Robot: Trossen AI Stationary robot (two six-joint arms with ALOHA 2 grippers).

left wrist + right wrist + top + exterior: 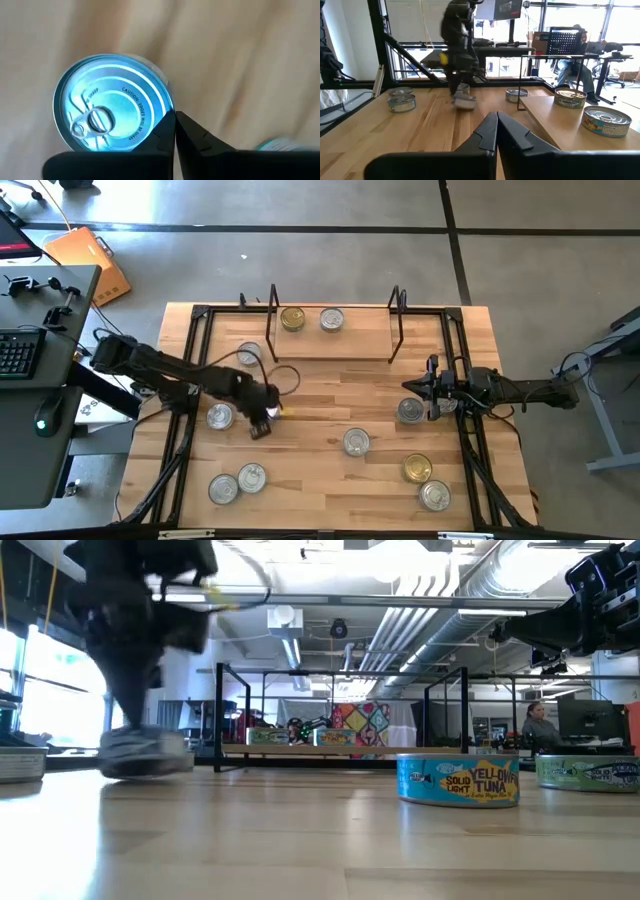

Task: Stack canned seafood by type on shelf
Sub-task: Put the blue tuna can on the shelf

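My left gripper (262,427) points steeply down over the table's left middle, fingers shut. A silver-lidded can (112,110) with a pull tab is held in its fingertips (175,116). That can shows blurred just below the gripper in the low view (145,752) and in the right wrist view (465,102); the arm hides it from above. The shelf (330,345) at the far edge carries a gold-lidded can (292,319) and a silver-lidded one (332,319). My right gripper (412,387) waits level and shut near the right edge. My left gripper comes from above, slanting down, with its shut fingertips at the silver can's rim (167,107), on the side away from the pull tab. The can's rim is pinched between the fingers. Whether it rests on the table, I cannot tell.
Loose cans lie about the table: one by the shelf (249,355), one left of my left gripper (220,416), one mid-table (356,442), two by my right gripper (410,411), two at near left (238,482), a gold (417,469) and a silver (435,495) at near right. Black rails (468,450) line both sides.
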